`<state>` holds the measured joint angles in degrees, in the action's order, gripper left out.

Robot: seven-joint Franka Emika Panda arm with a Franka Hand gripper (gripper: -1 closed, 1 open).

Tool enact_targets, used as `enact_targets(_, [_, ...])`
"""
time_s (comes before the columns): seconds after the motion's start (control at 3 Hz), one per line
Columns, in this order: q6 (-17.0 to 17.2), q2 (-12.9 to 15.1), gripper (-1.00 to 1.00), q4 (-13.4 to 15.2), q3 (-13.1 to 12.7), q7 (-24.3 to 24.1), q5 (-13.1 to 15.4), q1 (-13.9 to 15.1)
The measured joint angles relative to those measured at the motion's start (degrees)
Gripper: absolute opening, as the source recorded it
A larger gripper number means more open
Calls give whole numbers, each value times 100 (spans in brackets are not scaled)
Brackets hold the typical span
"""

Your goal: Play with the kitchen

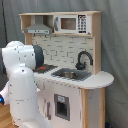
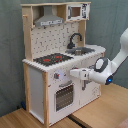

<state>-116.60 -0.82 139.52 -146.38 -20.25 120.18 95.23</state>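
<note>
Toy kitchen [image 2: 52, 75] standing on a wooden floor [image 2: 100, 112] against a grey backdrop, white robot arm [image 2: 107, 67] reaching toward its front panel, state of fingers [image 2: 75, 74] impossible to tell.

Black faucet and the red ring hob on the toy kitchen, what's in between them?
The sink lies between the black faucet and the hob. It is a metal basin set in the counter, and both exterior views show it.

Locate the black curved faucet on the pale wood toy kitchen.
In both exterior views the black curved faucet rises behind the sink on the pale wood toy kitchen, beside the black hob.
</note>
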Motion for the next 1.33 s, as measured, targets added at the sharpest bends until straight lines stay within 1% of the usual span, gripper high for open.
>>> enact_targets(0.33, [-15,4,-100,-4,1,-585,0,1])
enact_targets(1.0, [-43,11,-100,-13,2,-2044,0,1])
enact_targets(1.33, [-49,14,-100,-16,2,-2639,0,1])
